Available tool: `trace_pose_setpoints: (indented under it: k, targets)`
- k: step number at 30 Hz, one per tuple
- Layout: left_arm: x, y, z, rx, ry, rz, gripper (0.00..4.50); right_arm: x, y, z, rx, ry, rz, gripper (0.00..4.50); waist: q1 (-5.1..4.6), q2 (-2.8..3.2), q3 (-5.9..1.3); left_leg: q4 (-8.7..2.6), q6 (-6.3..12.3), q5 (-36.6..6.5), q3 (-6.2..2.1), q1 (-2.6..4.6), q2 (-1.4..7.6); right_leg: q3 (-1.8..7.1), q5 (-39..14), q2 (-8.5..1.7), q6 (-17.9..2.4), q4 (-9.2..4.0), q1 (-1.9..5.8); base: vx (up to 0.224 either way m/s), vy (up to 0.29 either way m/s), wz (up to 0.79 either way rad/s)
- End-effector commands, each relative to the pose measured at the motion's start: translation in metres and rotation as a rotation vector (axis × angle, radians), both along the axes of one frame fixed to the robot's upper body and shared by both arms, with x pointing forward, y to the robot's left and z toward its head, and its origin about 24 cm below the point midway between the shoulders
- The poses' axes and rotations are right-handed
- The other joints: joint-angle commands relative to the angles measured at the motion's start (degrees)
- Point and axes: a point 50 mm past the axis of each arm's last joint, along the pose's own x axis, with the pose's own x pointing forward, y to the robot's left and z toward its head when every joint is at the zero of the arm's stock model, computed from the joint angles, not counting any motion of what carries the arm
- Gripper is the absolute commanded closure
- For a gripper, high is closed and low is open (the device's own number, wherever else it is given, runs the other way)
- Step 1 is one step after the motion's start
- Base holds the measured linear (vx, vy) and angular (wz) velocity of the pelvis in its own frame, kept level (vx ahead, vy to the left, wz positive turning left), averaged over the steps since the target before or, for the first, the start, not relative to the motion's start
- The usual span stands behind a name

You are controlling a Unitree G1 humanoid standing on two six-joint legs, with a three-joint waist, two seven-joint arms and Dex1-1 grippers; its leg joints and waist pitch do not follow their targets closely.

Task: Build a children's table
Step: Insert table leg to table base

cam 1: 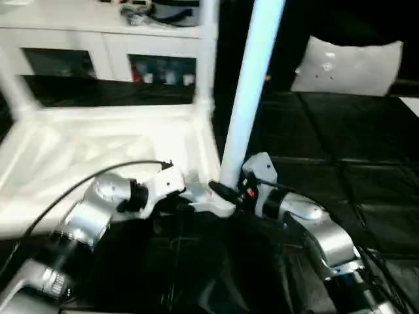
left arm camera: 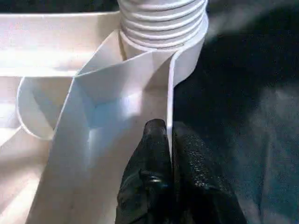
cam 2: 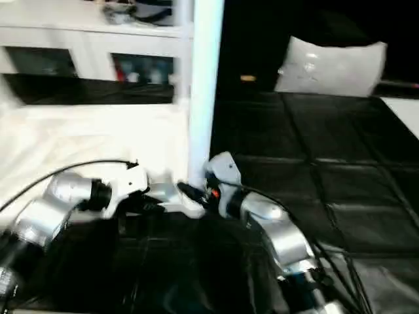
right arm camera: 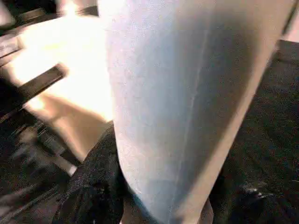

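- The children's table (cam 1: 98,147) lies upside down on a black floor, its white top with the underside facing up, ahead of the robot and to its left.
- At the near corner a long white leg (cam 1: 252,85) stands nearly upright, leaning a little to the right, its threaded end (left arm camera: 161,21) seated in the round corner socket.
- Another leg (cam 1: 208,49) rises from the far corner behind it.
- The left gripper (left arm camera: 168,154) has its two black fingers pinched together on the thin side wall of the table top, just beside the socket.
- The right gripper (cam 1: 229,194) sits at the base of the near leg with a finger on either side, clamped around it.
- The floor (cam 1: 340,157) is of dark glossy mats with visible seams.
- Behind stands a white cabinet with glass doors (cam 1: 111,62); a pale pillow (cam 1: 350,65) rests farther right.
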Motion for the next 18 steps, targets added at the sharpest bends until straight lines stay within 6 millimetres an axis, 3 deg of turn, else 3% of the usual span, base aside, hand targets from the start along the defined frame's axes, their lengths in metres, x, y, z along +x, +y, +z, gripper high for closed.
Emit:
trace_pose_setpoints:
  k: [1, 3, 6, 11, 18]
  targets:
    - [-0.002, -0.012, 0.016, -0.053, -0.074, 0.043, 4.5, -0.003, -0.012, -0.038, -0.082, 0.177, -0.098, 2.57, 0.64, 0.61, -1.79, -4.81, 0.01, -10.1, -0.7, -1.5, 2.61, 2.89, -13.8, -4.84, -11.3, -5.23, 2.15, 0.0, 0.0, 0.0]
    - [-0.012, -0.024, 0.018, -0.069, -0.076, 0.039, 4.5, 0.0, -0.009, -0.039, -0.071, 0.196, -0.118, 2.57, 0.64, -0.11, -1.86, -4.56, 1.01, -7.1, -0.42, -1.7, 2.49, 2.82, -9.3, -4.57, -12.1, -5.08, 2.31, 0.0, 0.0, 0.0]
    - [-0.026, -0.042, 0.019, -0.079, -0.063, 0.02, 4.5, 0.003, 0.0, -0.042, -0.07, 0.217, -0.093, 2.57, 0.65, 0.08, -1.96, -4.53, 1.51, -5.3, -0.44, -1.87, 2.58, 2.75, -6.9, -4.7, -12.7, -4.78, 2.59, 0.0, 0.0, 0.0]
    - [-0.024, -0.036, 0.015, -0.004, -0.076, 0.071, 4.5, 0.001, 0.009, -0.043, -0.078, 0.228, -0.04, 2.57, 0.5, 0.05, -1.66, -4.78, 1.03, -8.9, -0.44, -1.55, 2.54, 2.67, -10.9, -4.39, -11.8, -5.28, 2.1, 0.0, 0.0, 0.0]
    - [-0.02, -0.026, 0.015, 0.053, -0.042, 0.122, 4.5, 0.002, 0.01, -0.044, -0.08, 0.227, -0.013, 2.57, 0.24, 0.17, -1.66, -4.83, 0.6, -9.6, -0.55, -1.65, 2.44, 2.72, -12.4, -4.44, -11.1, -5.33, 2.02, 0.0, 0.0, 0.0]
